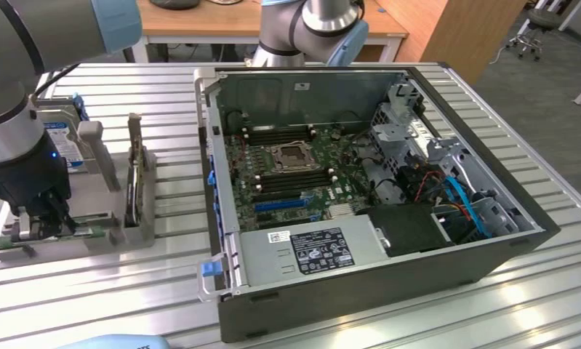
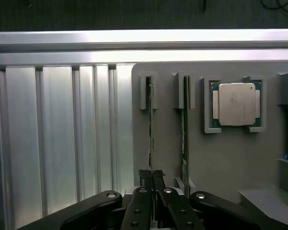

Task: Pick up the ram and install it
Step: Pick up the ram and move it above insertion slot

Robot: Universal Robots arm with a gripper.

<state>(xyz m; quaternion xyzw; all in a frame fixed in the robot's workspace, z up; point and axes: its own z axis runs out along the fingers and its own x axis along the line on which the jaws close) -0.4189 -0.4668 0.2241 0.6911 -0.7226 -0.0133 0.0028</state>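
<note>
The slatted aluminium counter (image 1: 125, 291) took up most of the room in front of me, with wooden desks behind it. An open computer case (image 1: 368, 291) lay on it, its motherboard (image 1: 300, 196) facing up. Towards the exterior view's left sat a grey holder (image 1: 106, 233), and the arm stood over it with the end effector (image 1: 40, 222) down among the parts.

In the wrist view the end effector (image 2: 151, 175) was nearly shut, its fingers pinched onto the ram (image 2: 150, 120). The ram stood on edge in the holder's outermost slot. A second stick (image 2: 185, 110) stood in the next slot, just beside it, and the silver processor (image 2: 236, 104) lay flat in its pocket beyond that. The hard drive (image 1: 62, 138) with the blue label stood at the holder's back.

The grip looked to be near one end of the ram rather than its middle. To my eye, that risked the board tilting or binding in the slot on a lift. The neighbouring stick was close enough for a finger to catch it. A crooked hold could also spoil alignment with the motherboard's narrow memory slots.
</note>
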